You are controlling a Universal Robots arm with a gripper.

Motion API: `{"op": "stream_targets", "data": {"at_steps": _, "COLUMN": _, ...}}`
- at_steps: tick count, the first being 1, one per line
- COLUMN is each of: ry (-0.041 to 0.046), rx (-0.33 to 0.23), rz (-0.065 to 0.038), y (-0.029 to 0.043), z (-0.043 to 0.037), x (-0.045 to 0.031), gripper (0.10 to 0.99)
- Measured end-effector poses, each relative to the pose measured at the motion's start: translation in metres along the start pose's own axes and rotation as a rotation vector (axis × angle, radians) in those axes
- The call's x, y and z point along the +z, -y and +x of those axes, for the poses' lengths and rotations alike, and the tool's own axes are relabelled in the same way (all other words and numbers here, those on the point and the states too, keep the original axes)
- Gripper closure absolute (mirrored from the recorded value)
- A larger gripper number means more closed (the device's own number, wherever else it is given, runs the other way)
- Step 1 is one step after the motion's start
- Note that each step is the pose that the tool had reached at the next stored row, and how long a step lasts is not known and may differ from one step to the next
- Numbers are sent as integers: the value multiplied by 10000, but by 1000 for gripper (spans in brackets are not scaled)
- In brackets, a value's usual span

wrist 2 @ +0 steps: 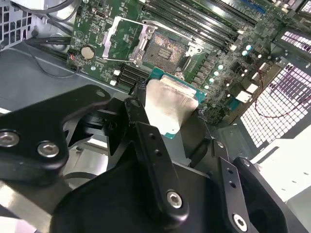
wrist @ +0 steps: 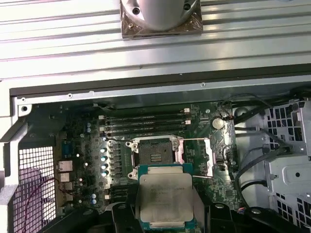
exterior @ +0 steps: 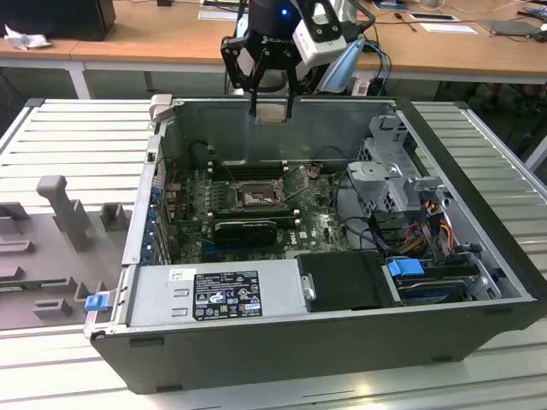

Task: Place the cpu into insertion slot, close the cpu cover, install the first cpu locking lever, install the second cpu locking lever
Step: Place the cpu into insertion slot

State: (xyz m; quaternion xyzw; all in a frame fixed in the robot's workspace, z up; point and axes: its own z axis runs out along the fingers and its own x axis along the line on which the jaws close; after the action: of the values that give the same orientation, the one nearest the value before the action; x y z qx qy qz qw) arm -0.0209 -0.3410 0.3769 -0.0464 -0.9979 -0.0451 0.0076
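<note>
The gripper (exterior: 272,109) is seen in the exterior view above the far wall of the open computer case (exterior: 299,350). Its black fingers (wrist 2: 146,141) are pressed in on the chip (exterior: 272,114), which is pinched by two opposite edges. The chip is held in the air with its silvery-grey top turned away from the board. It is raised well clear of the motherboard (wrist: 219,188) and has not been set into anything.

In the second wrist view the chip (wrist 2: 167,104) is shown gripped between the two fingers, with a green edge visible around the metal top. In the first wrist view the chip (wrist: 165,196) is seen near the socket (wrist: 154,153) but apart from it.

The socket is left bare, and its dark rim and pale contact field are uncovered. The cover frame (wrist: 197,156) is swung open and lies just beside the socket, with the green board visible through its square cutout. The long black memory slots (wrist: 146,124) are set along another side of the socket.

A grey power supply box (exterior: 218,295) is fitted along the near side of the case in the exterior view. The case is placed on a slatted metal table (exterior: 77,137), and a wooden desk (exterior: 154,38) is seen behind it.
</note>
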Motion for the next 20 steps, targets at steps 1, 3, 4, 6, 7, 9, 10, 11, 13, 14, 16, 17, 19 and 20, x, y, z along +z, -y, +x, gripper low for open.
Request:
{"op": "stream_targets", "data": {"at_steps": 1, "ry": 5, "rx": 45, "rz": -2, "y": 0, "z": 0, "x": 0, "gripper": 557}}
{"op": "stream_targets", "data": {"at_steps": 3, "ry": 11, "rx": 120, "rz": -3, "y": 0, "z": 0, "x": 0, "gripper": 557}}
{"op": "stream_targets", "data": {"at_steps": 4, "ry": 13, "rx": 140, "rz": -3, "y": 0, "z": 0, "x": 0, "gripper": 557}}
{"op": "stream_targets", "data": {"at_steps": 6, "ry": 18, "rx": 200, "rz": -4, "y": 0, "z": 0, "x": 0, "gripper": 557}}
{"op": "stream_targets", "data": {"at_steps": 7, "ry": 25, "rx": 267, "rz": -5, "y": 0, "z": 0, "x": 0, "gripper": 557}}
{"op": "stream_targets", "data": {"at_steps": 9, "ry": 33, "rx": 356, "rz": -8, "y": 0, "z": 0, "x": 0, "gripper": 557}}
{"op": "stream_targets", "data": {"at_steps": 10, "ry": 43, "rx": 469, "rz": -10, "y": 0, "z": 0, "x": 0, "gripper": 557}}
{"op": "stream_targets", "data": {"at_steps": 11, "ry": 48, "rx": 526, "rz": -11, "y": 0, "z": 0, "x": 0, "gripper": 557}}
{"op": "stream_targets", "data": {"at_steps": 13, "ry": 63, "rx": 693, "rz": -14, "y": 0, "z": 0, "x": 0, "gripper": 557}}
{"op": "stream_targets", "data": {"at_steps": 14, "ry": 67, "rx": 746, "rz": -15, "y": 0, "z": 0, "x": 0, "gripper": 557}}
{"op": "stream_targets", "data": {"at_steps": 16, "ry": 75, "rx": 839, "rz": -17, "y": 0, "z": 0, "x": 0, "gripper": 557}}
{"op": "stream_targets", "data": {"at_steps": 17, "ry": 83, "rx": 925, "rz": -18, "y": 0, "z": 0, "x": 0, "gripper": 557}}
{"op": "stream_targets", "data": {"at_steps": 19, "ry": 101, "rx": 1120, "rz": -22, "y": 0, "z": 0, "x": 0, "gripper": 557}}
{"op": "stream_targets", "data": {"at_steps": 20, "ry": 105, "rx": 1165, "rz": -23, "y": 0, "z": 0, "x": 0, "gripper": 557}}
